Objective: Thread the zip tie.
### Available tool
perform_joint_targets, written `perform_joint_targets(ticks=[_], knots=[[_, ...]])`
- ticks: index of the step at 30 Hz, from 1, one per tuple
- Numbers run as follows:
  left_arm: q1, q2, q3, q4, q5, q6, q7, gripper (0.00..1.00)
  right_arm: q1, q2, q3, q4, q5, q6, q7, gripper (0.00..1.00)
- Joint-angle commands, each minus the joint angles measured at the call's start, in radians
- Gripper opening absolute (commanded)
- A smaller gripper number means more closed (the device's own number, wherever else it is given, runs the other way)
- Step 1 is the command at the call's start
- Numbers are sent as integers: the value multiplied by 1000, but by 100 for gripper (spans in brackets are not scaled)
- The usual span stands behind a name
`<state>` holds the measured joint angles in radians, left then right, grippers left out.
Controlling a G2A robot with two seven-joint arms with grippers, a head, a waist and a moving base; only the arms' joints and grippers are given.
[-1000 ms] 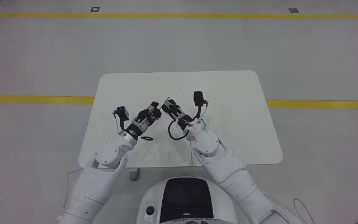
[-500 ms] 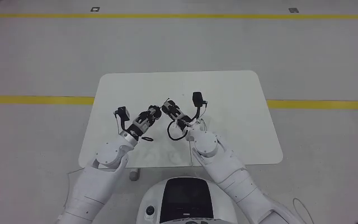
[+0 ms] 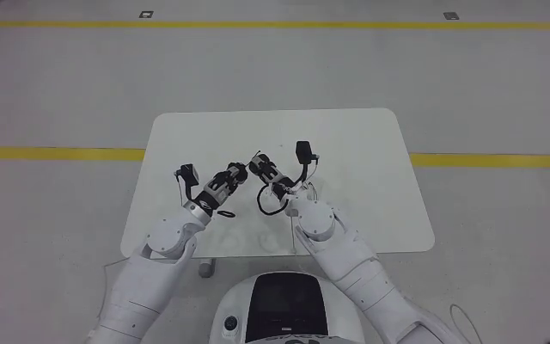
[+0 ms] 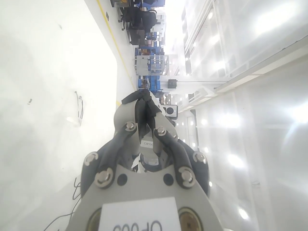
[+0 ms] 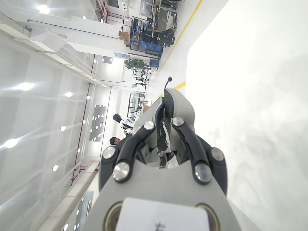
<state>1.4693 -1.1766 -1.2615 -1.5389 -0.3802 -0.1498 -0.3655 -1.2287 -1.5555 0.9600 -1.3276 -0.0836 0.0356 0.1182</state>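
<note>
Right wrist view: right fingers tight on black zip tie; left wrist view: left fingers together, printed white label behind

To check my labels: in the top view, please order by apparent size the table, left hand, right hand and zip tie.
1. table
2. left hand and right hand: they look alike, so no rank between them
3. zip tie, a thin black strip at the right hand
</note>
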Motion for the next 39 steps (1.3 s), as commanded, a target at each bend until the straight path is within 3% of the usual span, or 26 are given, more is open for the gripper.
perform_joint_targets(ticks=[1, 14, 19, 26, 36, 39], knots=[[0, 0, -1, 0, -2, -2, -1, 0, 1, 0, 0, 1, 1, 2, 2, 100], [2, 6, -16, -2, -10, -6, -48, 0, 11, 4, 38, 6, 36, -10, 64, 100], [10, 16, -50, -11, -23, 10, -101, 0, 33, 18, 89, 28, 113, 12, 231, 100], [16, 33, -101, -25, -14, 44, -204, 0, 34, 19, 95, 30, 119, 14, 246, 100], [15, 32, -100, -23, -10, 47, -196, 0, 32, 19, 96, 29, 124, 14, 248, 100], [9, 34, -97, -9, 7, 52, -192, 0, 36, 26, 127, 41, 179, 10, 311, 100]])
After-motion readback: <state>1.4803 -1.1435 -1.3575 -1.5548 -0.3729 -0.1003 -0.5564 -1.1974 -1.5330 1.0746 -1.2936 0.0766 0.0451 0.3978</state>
